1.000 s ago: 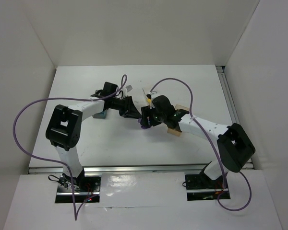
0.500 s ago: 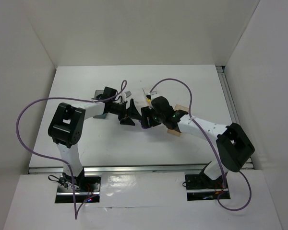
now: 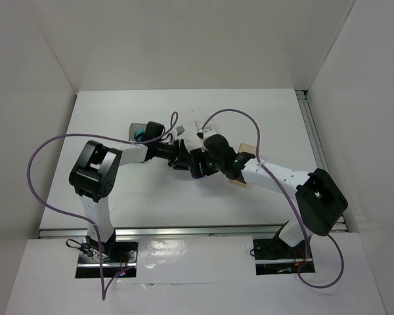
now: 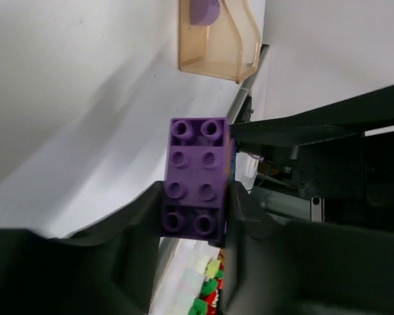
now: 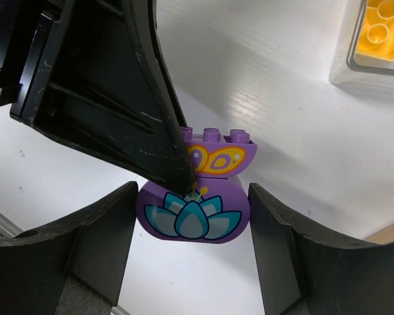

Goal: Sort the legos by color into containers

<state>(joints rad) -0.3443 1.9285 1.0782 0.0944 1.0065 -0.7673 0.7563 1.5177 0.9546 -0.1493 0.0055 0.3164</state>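
A purple brick (image 5: 193,213) printed with a lotus, with a butterfly-printed purple piece behind it, sits between the fingers of my right gripper (image 5: 193,189), which touch both its sides. My left gripper (image 4: 195,197) is shut on the same brick (image 4: 196,177), whose studs face that camera. In the top view the two grippers, left (image 3: 186,159) and right (image 3: 198,167), meet at the table's middle over the purple brick (image 3: 197,173). The tan wood container (image 4: 217,62) holds a purple piece. The clear container (image 5: 341,73) holds a yellow brick (image 5: 381,26).
The dark grey container (image 3: 135,128), with something teal in it, stands at the back left by the left arm. The tan container (image 3: 237,179) lies partly under the right arm. The clear container (image 3: 198,128) is just behind the grippers. Purple cables loop over both arms.
My left gripper has moved only a little beside the right gripper, and its fingers are about as far open as before. The right arm has barely moved.
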